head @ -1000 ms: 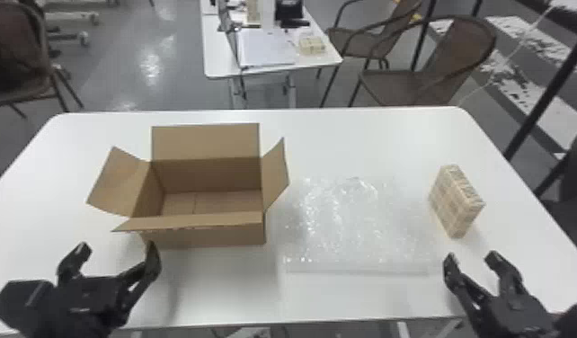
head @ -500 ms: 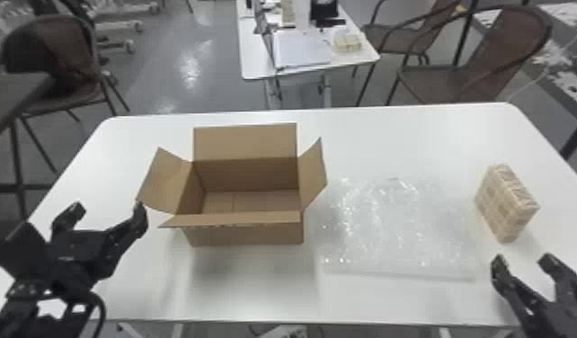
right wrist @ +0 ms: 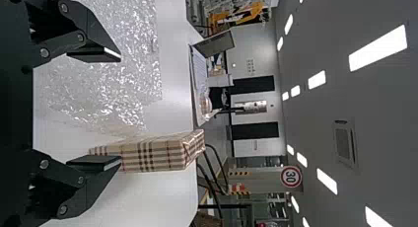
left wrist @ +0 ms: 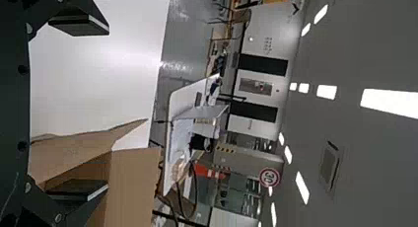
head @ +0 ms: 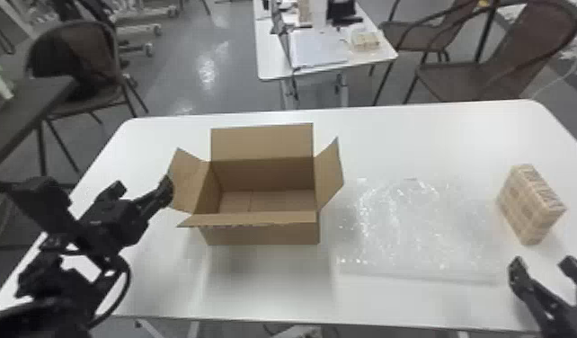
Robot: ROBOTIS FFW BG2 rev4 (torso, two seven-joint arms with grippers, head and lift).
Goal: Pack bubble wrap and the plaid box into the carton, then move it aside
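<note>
In the head view my left gripper [head: 141,189] stands open beside the carton's left flap; the carton [head: 260,233] has its flaps spread and its inside bare. My right gripper [head: 543,265], open and holding nothing, is at the lower right, nearer than the plaid box [head: 532,206], which stands upright. Bubble wrap [head: 418,229] lies flat between carton and box. The left wrist view has the left gripper [left wrist: 81,108] with the carton [left wrist: 130,187] behind one finger. In the right wrist view, past the right gripper [right wrist: 96,108], are the bubble wrap [right wrist: 103,84] and the plaid box [right wrist: 157,153].
The white table [head: 418,139] carries these things. Beyond its far edge stand a smaller desk [head: 272,58] with papers and brown chairs [head: 463,76]. A dark table [head: 27,108] is at the left, with another chair [head: 81,58] behind it.
The left gripper has risen and moved forward toward the carton's left flap. The head view has swung left, so the table, carton and box sit farther right in it.
</note>
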